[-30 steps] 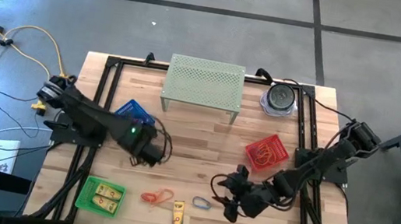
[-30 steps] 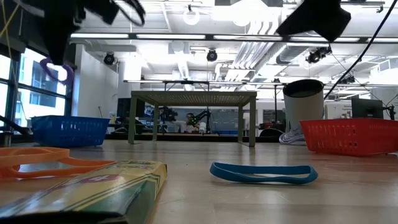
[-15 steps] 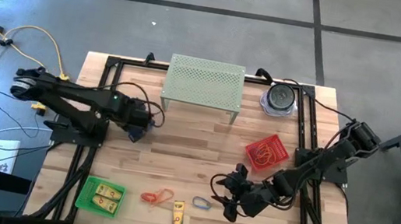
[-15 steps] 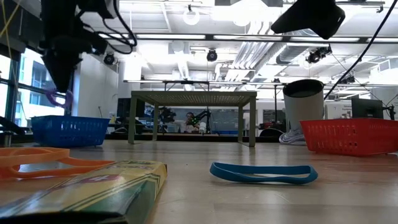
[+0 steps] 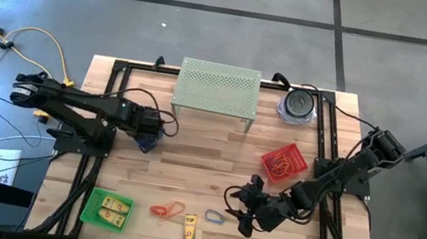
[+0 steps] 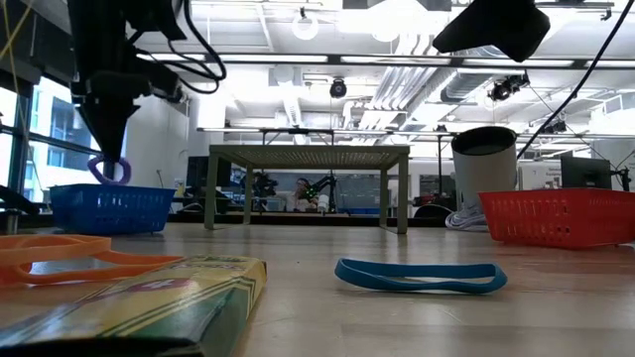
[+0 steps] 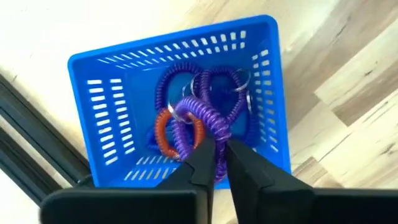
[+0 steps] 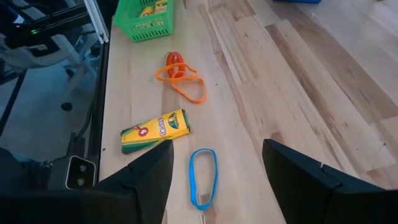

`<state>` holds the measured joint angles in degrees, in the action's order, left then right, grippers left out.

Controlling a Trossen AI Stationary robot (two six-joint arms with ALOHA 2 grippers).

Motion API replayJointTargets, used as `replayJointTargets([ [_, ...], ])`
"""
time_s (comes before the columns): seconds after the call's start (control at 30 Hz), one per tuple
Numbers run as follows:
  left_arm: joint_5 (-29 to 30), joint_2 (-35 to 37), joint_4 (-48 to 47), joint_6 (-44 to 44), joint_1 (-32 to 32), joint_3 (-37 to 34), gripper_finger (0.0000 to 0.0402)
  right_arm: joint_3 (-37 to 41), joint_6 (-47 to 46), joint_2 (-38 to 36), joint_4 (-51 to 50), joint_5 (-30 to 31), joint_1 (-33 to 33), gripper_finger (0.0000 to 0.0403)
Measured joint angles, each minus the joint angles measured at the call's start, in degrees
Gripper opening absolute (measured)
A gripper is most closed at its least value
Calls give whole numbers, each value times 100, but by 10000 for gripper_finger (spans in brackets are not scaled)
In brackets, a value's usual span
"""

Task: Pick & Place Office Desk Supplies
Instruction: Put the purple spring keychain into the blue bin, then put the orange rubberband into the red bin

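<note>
My left gripper (image 5: 145,131) points down over the blue basket (image 7: 93,68) at the table's left, shut on a purple coil loop (image 6: 109,171). More purple coils and an orange one (image 7: 163,130) lie in that basket. My right gripper (image 8: 217,186) stands open near the front right, slanting down over a blue band (image 8: 202,177) that lies flat on the wood. A yellow crayon box (image 5: 190,229) and orange loops (image 5: 167,210) lie beside the band. My left gripper pinches the purple coil loop by its upper part (image 7: 208,127) between its two fingertips (image 7: 202,162), which come from above and point down. The loop hangs below the fingers (image 6: 107,144), just above the blue basket's rim (image 6: 109,190).
A green basket (image 5: 107,209) with yellow boxes sits at the front left, and a red basket (image 5: 283,164) with orange loops at the right. The pale green perforated stand (image 5: 217,91) is at the far middle, with a dark round container (image 5: 298,104) beside it.
My left gripper has carried the purple loop a little toward the far side, over the blue basket, and has sunk, so the loop hangs lower, close to the basket's rim. My right gripper has kept still.
</note>
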<state>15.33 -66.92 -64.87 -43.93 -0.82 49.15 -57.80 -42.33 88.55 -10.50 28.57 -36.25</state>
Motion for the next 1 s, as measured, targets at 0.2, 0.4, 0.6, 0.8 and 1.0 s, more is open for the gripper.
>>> replayJointTargets([
  [0.2,81,0,46,-233,-29,-2,87,0,16,0,-4,-17,-2,236],
  [0.4,555,0,40,-290,-53,0,132,0,14,0,-2,-21,-2,236],
  [0.6,-615,0,61,-230,-332,174,135,0,16,0,-2,-21,-2,236],
  [0.8,-1153,0,1270,-322,-1499,208,136,0,15,2,-3,-18,-2,236],
  [1.0,-586,-200,2966,-346,-2768,223,136,0,3,2,-2,-18,-39,236],
])
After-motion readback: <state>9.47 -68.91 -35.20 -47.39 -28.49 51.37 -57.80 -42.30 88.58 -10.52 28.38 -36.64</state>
